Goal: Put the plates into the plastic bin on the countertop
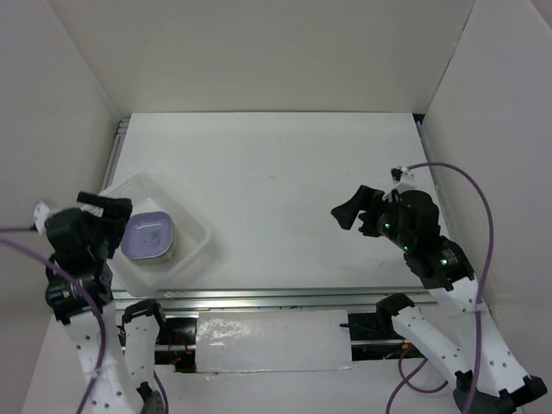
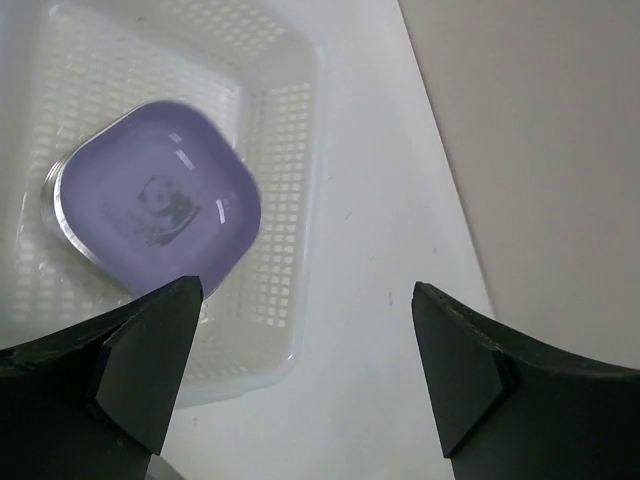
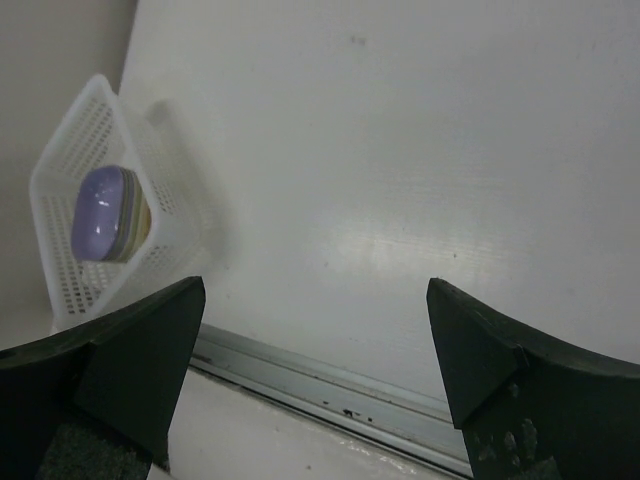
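White walls (image 1: 259, 52) close in the table (image 1: 285, 164) on three sides, and a metal rail (image 1: 276, 297) runs along its near edge. The bin (image 1: 191, 226) sits at the table's near left corner, turned at an angle to the rail. The plates (image 1: 148, 235) lie stacked inside it with a purple one on top, its dark centre print facing up. The right wrist view shows cream and brown edges beneath.

The left gripper (image 2: 305, 330) hangs over the bin's left side with its fingers spread wide and nothing between them. From above, its wrist covers part of the bin's left rim.

The right gripper (image 1: 349, 211) is also spread and holds nothing. It hovers over the table's right half, well apart from the bin. A purple cable (image 1: 487, 216) loops beside the right arm. A crinkled white sheet (image 1: 272, 343) lies between the arm bases.
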Robot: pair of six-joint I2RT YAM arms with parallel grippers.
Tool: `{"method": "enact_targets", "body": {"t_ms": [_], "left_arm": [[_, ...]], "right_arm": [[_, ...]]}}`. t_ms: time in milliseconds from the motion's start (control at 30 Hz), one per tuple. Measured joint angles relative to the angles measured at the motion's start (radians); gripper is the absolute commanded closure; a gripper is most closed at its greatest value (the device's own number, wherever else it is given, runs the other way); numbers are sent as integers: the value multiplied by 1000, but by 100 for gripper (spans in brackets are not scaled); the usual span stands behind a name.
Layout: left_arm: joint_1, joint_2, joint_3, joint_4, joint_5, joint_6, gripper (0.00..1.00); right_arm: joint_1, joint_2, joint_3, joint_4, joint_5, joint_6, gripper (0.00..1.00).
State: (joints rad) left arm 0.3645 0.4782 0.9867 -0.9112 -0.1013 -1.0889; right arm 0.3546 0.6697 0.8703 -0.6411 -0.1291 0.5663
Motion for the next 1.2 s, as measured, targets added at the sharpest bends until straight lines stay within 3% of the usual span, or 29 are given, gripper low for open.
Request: {"method": "enact_targets", "body": {"t_ms": [67, 167, 267, 400, 533, 700, 833, 1000, 1200], "left_arm": [[0, 154, 125, 20, 77, 170, 1], [-4, 265, 239, 24, 108, 380, 1], [-43, 240, 331, -44, 75, 508, 1], [-111, 101, 384, -63, 93, 592, 1], [-147, -103, 368, -69, 159, 620, 1], [-160, -255, 229, -101, 150, 613, 1], [-162, -282, 143, -185, 28, 574, 1], [-171, -299, 161, -258, -139, 496, 1], [-175, -299, 193, -271, -209, 459, 1]], "right_arm": [[27, -29, 87, -62, 73, -14, 0], [103, -89, 237, -140, 206, -28, 0], [146, -165, 379, -235, 289, -46, 0], [116, -238, 616, -365, 312, -114, 0], [123, -292, 838, -439, 289, -166, 0], [148, -414, 865, -511, 320, -177, 0], [162, -473, 829, -581, 354, -182, 0], [169, -479, 817, -613, 359, -182, 0], [168, -480, 806, -634, 356, -182, 0]]}}
